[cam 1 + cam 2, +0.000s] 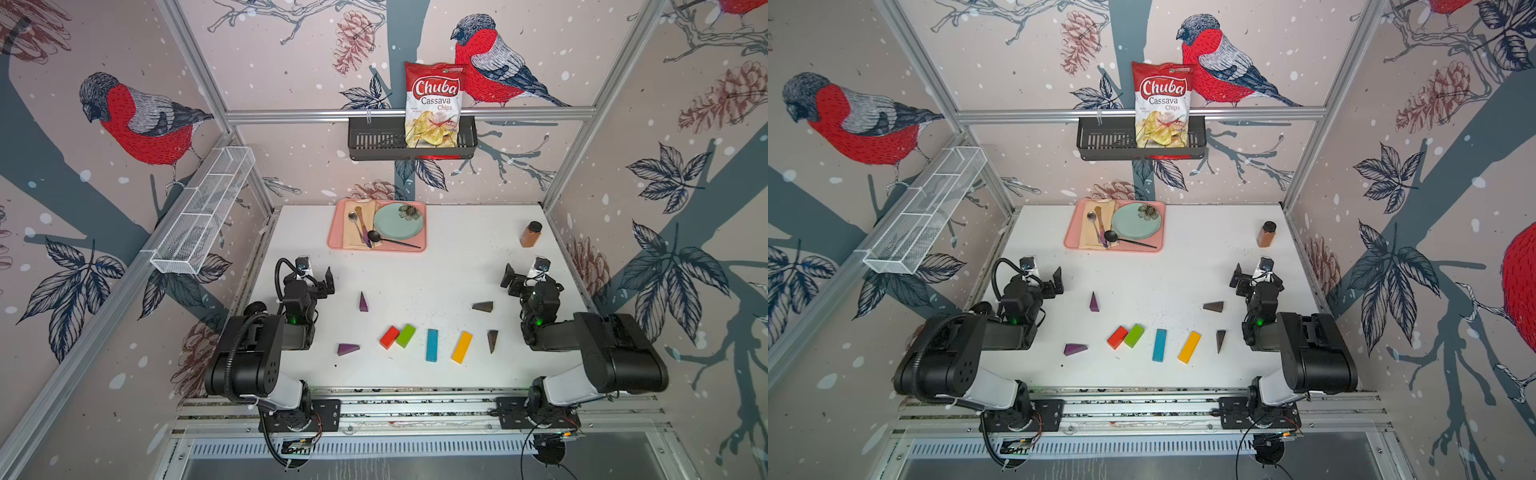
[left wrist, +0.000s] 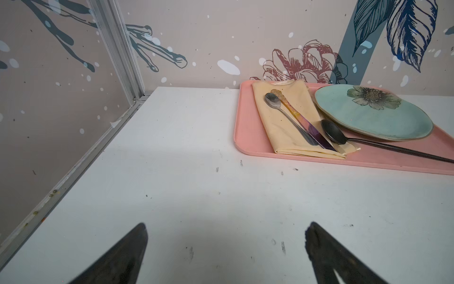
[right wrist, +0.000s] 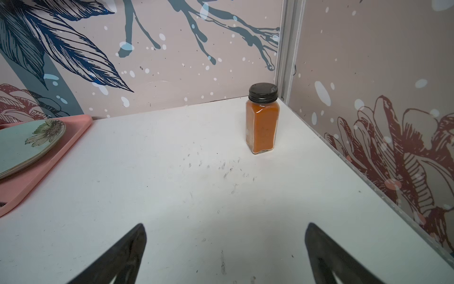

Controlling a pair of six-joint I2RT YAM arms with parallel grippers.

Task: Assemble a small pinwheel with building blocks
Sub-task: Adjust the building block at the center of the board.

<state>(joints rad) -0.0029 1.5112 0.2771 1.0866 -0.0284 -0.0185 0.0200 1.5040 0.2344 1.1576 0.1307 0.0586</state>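
A pink plastic tray [image 2: 248,118] is sitting at the upper middle of the white bench [image 1: 415,282] in both top views, close to the back wall. It is holding a folded cream cloth napkin [image 2: 285,132]. A silver metal spoon [image 2: 272,100] and a gold-handled knife with an iridescent blade [image 2: 307,125] are lying side by side on that napkin. A round teal ceramic plate with a painted flower [image 2: 383,120] is resting in the tray's other half, and a black long-handled spoon [image 2: 333,131] is lying just beside its rim.

Above the tray, a black slotted wall basket [image 1: 374,141] is hanging from the frame rail, carrying a red-and-white bag of Chuba cassava chips [image 1: 434,104] upright at its right end. A white wire-mesh basket with dividers [image 1: 203,216] is hanging at the left of the frame. A small glass jar of orange powder with a black screw lid [image 3: 262,123] is standing upright at the bench's upper right.

The small wooden building blocks [image 1: 1159,345] are lying loose across the lower middle of the top views. A short red brick [image 1: 389,337] and a short green brick [image 1: 405,335] are touching, with a long blue bar [image 1: 432,345] and a long yellow bar [image 1: 462,347] lying apart to their right. A purple wedge [image 1: 363,302] and a second purple wedge [image 1: 348,349] are lying to the left. A dark brown wedge [image 1: 483,306] and a second dark brown wedge [image 1: 492,340] are lying to the right.

The left tool [image 2: 226,228] and the right tool [image 3: 224,227] are hovering over bare bench with fingers spread wide, gripping nothing.
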